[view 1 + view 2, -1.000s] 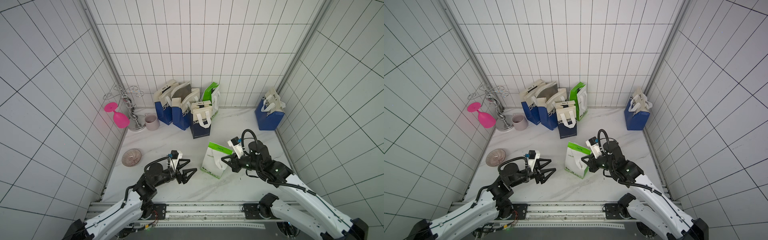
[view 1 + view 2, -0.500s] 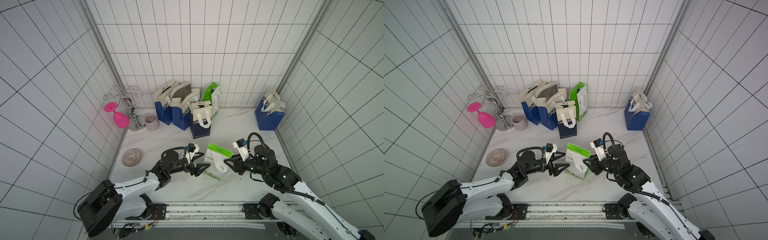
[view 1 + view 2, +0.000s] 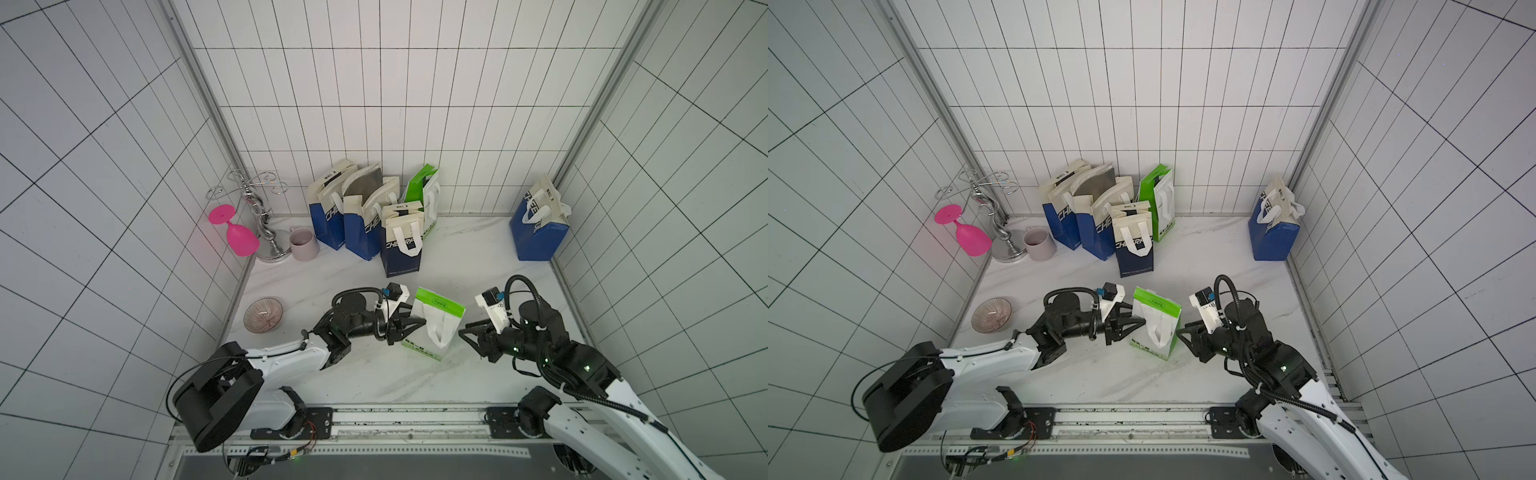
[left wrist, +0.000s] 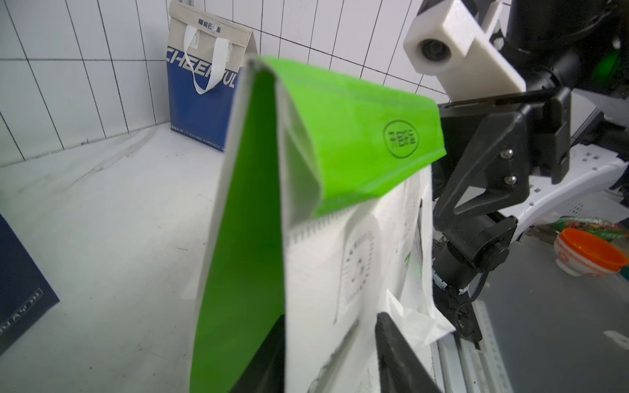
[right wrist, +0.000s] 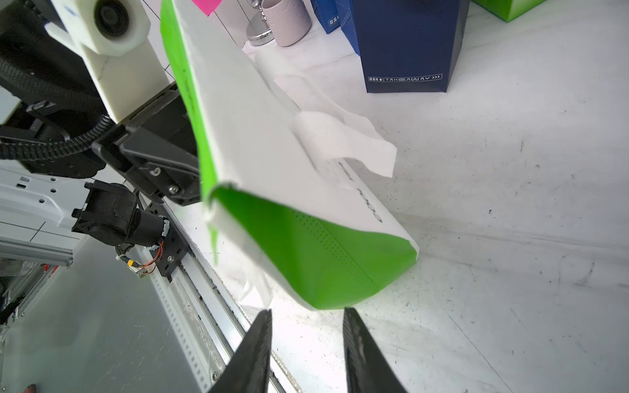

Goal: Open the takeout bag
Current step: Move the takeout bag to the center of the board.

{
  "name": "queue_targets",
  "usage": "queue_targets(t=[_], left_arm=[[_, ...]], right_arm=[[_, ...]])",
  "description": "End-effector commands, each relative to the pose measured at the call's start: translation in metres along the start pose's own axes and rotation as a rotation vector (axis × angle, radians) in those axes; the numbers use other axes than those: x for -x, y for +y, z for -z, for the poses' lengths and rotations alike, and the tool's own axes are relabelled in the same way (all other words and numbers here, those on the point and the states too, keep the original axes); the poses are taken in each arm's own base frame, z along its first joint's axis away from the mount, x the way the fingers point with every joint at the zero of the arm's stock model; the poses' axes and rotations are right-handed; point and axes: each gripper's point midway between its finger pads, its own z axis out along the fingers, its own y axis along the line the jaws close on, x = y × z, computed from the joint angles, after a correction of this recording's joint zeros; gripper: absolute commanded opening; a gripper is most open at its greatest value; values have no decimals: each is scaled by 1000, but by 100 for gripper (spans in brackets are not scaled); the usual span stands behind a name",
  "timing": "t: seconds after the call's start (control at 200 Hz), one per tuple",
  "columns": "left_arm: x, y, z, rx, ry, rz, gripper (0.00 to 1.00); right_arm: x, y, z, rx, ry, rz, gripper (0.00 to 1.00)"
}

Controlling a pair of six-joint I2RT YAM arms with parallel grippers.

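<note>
- The left hand [image 3: 417, 325] reaches in from the left. Its fingers [image 4: 394, 347] sit on either side of the left edge of the bag [image 3: 438, 309]. Bag material fills the gap between them, but I cannot tell whether they pinch it.
- The right hand [image 5: 307, 316] is open. Its jaws are parted with nothing between them, and the tips stop just short of the bag's green right side.
- The bag is white with green sides and stands between the two hands, near the front middle of the tabletop [image 3: 374, 374].
- Its green flap [image 4: 340, 136] is folded down over the front, so the top is closed. A white handle [image 3: 436, 332] hangs on the face.
- Left of the left hand, a bowl [image 3: 263, 316] sits by the tabletop's edge.
- Farther back, three blue bags [image 3: 401, 249] stand close together in the middle, with a green bag [image 3: 424, 187] behind them against the wall.
- At the far left, a mug [image 3: 303, 243] sits just beside a silver rack [image 3: 266, 216], with a pink glass [image 3: 239, 237] next to it.
- A corner bag [image 3: 538, 230], blue, stands alone at the far right.
</note>
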Motion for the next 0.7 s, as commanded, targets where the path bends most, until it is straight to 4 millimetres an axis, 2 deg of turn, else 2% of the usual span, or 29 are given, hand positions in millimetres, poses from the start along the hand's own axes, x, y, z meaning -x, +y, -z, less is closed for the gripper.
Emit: queue_targets(t=[0.0,0.035,0.195,0.275,0.315,0.36,0.425,0.585,0.695], left_arm=[[0,-8,1,-45,-14,-15,28],[-1,-9,1,-46,-14,-11,23],[-7,-14,4,-57,-34,8,13],[-9,-15,5,-54,-43,27,4],[-8,-15,7,-45,-56,36,0],[-5,-14,8,-32,-77,50,0],[0,-8,11,21,-107,80,0],[7,-9,13,85,-157,74,0],[10,-5,15,137,-178,89,0]], right_arm=[[21,15,27,2,-41,72,36],[24,16,31,-2,-47,88,35],[34,19,44,-25,-49,160,33],[48,21,50,-43,-86,211,32],[58,15,53,-94,-113,238,33],[68,5,54,-161,-142,274,33],[88,3,52,-192,-199,325,34],[118,19,48,-191,-239,479,34],[130,31,50,-201,-268,614,35]])
